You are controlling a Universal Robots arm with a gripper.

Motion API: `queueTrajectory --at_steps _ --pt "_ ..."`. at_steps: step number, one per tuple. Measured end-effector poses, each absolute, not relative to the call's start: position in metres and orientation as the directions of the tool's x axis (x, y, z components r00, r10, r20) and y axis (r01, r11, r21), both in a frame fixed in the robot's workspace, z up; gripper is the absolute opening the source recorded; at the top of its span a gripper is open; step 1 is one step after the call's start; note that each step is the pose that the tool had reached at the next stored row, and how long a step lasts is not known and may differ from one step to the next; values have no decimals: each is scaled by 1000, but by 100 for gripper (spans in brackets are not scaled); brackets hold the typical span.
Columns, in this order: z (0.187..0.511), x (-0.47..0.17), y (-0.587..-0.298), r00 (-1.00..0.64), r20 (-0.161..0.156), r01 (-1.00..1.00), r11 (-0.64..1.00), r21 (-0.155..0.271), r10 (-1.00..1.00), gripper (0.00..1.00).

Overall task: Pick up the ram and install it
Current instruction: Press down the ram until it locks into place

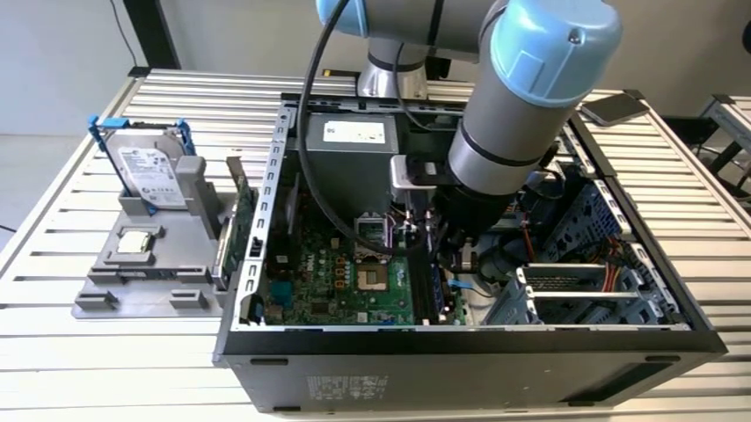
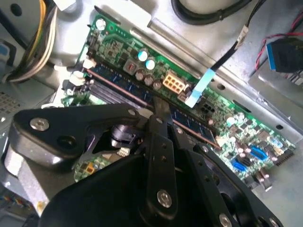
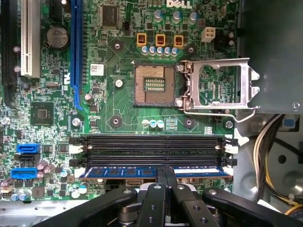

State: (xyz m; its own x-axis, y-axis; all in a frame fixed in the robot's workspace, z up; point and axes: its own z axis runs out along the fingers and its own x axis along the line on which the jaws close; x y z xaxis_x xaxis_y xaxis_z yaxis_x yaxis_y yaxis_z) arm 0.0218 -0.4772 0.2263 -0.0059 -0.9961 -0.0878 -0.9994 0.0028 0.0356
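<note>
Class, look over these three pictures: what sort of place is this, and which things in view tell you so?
Probably a robotics lab or test bench for computer assembly. An open computer case lies on a slatted metal table, a robot arm reaches into it, and its gripper sits at the ram on the green motherboard.

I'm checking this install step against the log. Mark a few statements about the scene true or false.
1. The ram lies along the slot nearest the tool. True.
2. The tool is closed on the ram. True.
3. The processor socket holds a chip. False: it is bare, its metal frame swung open.
4. The hard drive sits inside the computer case. False: it stands upright in a grey holder outside it.
</note>
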Motion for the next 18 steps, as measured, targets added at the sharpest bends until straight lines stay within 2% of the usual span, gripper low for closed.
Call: queueTrajectory --at_steps 18 --pt "309 22 -478 -6 -86 -999 3 36 -996 0"
